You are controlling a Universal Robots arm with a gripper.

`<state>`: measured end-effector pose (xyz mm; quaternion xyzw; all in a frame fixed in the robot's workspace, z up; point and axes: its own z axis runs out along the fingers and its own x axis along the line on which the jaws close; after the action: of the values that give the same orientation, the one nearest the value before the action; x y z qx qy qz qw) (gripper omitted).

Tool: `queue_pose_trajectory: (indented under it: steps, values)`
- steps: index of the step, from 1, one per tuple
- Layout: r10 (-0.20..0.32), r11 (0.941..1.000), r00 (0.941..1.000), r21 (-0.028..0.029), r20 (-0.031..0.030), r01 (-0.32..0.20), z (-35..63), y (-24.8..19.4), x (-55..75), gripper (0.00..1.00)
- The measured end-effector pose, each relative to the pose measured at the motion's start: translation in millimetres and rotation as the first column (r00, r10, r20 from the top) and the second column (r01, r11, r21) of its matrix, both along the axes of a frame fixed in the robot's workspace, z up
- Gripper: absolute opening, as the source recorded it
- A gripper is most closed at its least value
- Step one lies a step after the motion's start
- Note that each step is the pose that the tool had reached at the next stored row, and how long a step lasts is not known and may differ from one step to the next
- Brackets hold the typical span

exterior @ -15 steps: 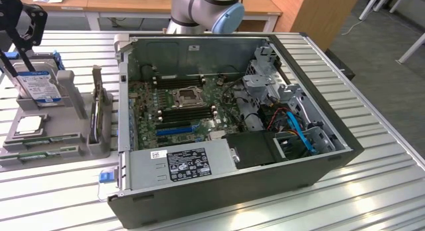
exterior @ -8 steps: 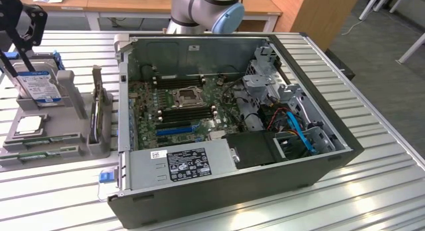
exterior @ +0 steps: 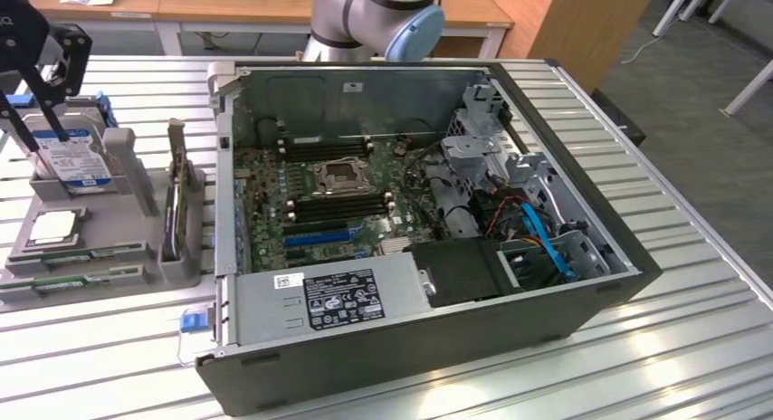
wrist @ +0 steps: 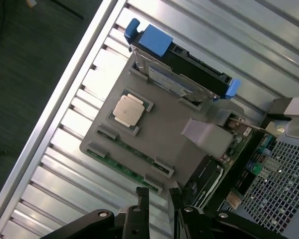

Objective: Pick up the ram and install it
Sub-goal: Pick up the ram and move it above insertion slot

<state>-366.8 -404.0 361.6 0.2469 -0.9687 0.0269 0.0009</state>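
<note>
1. The gripper [exterior: 42,121] hangs over the grey holder [exterior: 121,162] at the exterior view's left. Its fingers [wrist: 141,201] are spread with nothing between them.
2. The ram [exterior: 72,281] stands on its long edge in a slot along the holder's near edge, not touched by the gripper.
3. In the wrist view the ram [wrist: 123,167] shows as a green strip just beyond the fingertips.
4. A processor [exterior: 54,225] sits in the holder beside the ram, and a hard drive [exterior: 71,157] stands upright behind it.
5. The open case [exterior: 423,348] lies on the slatted worktop [exterior: 676,348] just beside the holder, its black memory slots [exterior: 342,203] facing up.
</note>
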Motion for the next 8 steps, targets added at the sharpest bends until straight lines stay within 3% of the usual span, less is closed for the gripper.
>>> queue_pose_trajectory:
  steps: [8]
  values:
    - [0.000,1.0000,1.0000,0.0001,0.0001,0.000,-14.7,0.0,0.0,0.30]
